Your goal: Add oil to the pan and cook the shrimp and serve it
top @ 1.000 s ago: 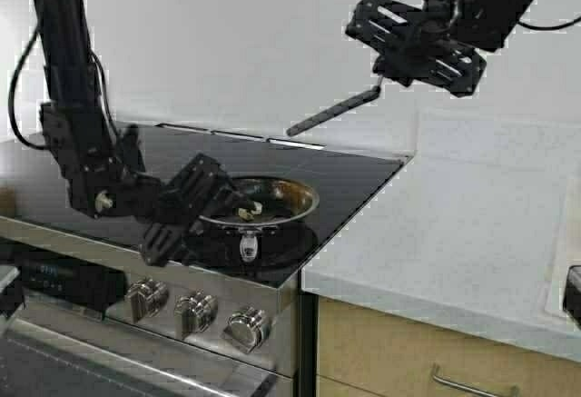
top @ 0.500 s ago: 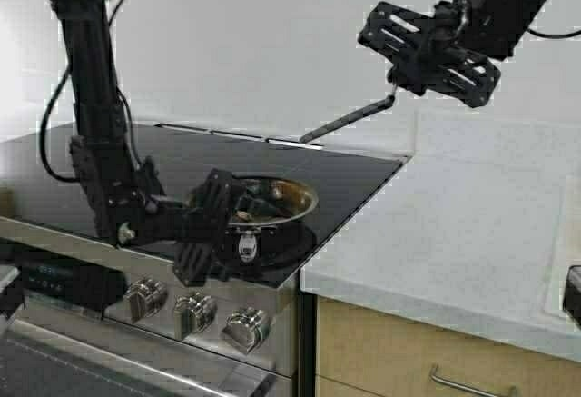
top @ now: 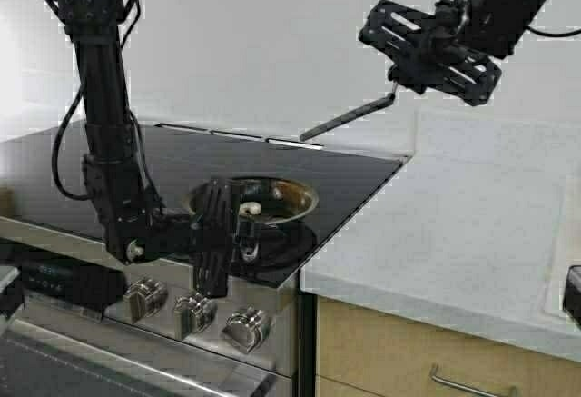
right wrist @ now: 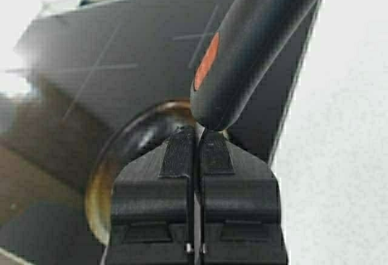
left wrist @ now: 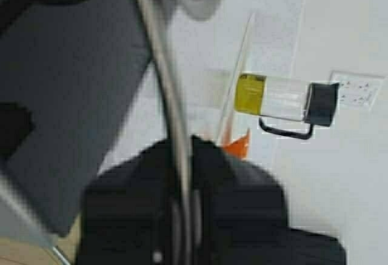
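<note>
Steel pan sits on the black glass cooktop, near its front edge and right of centre, with the shrimp lying inside as a small pale curl. Left gripper reaches in low from the left, rolled on its side, jaws closing on the pan's short handle at the near rim; the left wrist view shows the thin steel edge running up between its black fingers. That grip will probably serve to steady or tip the pan. Right gripper hangs high over the far right of the stove, jaws together on a slim dark spatula whose blade slopes down and left toward the pan, well above it; held clear, likely waiting its turn to stir or lift the shrimp. From the right wrist, the pan shows below the tool's handle. Oil shows in the left wrist view only, a yellow band in a clear jug with black lid, well apart on the white counter.
</note>
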### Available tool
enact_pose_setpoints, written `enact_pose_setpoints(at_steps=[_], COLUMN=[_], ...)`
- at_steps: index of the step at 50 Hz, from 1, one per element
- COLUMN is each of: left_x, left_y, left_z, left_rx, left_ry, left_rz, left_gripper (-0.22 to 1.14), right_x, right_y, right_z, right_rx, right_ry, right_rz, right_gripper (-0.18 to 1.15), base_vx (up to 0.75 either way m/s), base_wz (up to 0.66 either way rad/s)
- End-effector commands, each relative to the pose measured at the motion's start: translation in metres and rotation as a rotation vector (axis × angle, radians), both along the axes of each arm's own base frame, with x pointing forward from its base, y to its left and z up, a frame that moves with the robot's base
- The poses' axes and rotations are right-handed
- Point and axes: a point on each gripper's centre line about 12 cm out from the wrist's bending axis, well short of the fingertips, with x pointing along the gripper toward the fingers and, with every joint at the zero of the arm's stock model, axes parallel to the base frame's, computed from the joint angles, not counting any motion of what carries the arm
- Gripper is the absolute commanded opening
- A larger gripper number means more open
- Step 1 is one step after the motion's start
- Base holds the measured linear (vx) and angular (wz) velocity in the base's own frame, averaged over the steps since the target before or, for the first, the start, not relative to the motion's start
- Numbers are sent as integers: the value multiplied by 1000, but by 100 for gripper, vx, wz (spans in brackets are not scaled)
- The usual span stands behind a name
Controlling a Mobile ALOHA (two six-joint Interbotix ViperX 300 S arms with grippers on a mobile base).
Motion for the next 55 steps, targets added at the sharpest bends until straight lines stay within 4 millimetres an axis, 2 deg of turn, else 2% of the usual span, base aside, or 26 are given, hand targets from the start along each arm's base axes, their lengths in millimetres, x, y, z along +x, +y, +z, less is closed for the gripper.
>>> enact_pose_setpoints(at_steps=[1,9,16,25,32,38,47,55], left_x=[8,3,-6,-17,-24,-27,-28,-30], left_y=[-5,-4,1,8,13,16,18,17], left_z=[19,36,56,71,78,81,80,79], left_rx=[-34,-13,89,143,167,193,203,203], left_ry=[-56,-119,-210,-190,-183,-182,-171,-171], left_rz=[-8,-25,-39,-42,-32,-24,-22,-28], left_gripper=[-8,5,3,3,3,3,3,3], right_x=[6,11,26,56,75,88,109,120], right_y=[-5,1,15,35,45,49,55,62], right_z=[14,11,-3,-30,-56,-70,-75,-75], right_rx=[21,-3,-45,-78,-153,-295,-431,-430], right_ry=[-48,-54,-53,-86,-140,-167,-198,-220], right_rz=[-21,9,55,52,42,39,5,-4], right_gripper=[8,8,8,8,8,8,8,8], base_vx=[0,0,0,0,0,0,0,0], base_wz=[0,0,0,0,0,0,0,0])
